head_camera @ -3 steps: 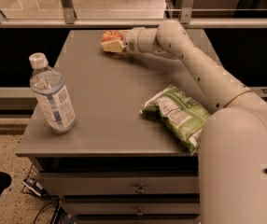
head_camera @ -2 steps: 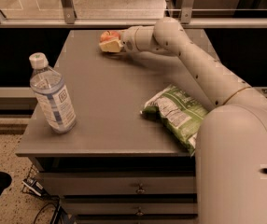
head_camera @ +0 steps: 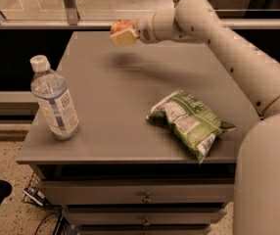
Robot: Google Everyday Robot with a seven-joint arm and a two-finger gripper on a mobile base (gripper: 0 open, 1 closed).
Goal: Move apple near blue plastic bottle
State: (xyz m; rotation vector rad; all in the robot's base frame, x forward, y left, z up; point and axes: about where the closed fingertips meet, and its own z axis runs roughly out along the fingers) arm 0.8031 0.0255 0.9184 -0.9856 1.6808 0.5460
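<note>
1 cream-white arm, rounded segments (small dark screw dots), pale jaws over far table edge

Warm, dimmish overhead light: gripper, clasping the apple over the table's far edge, casts a soft diffuse shadow beneath, with faint sheen on bottle and bag.
</note>
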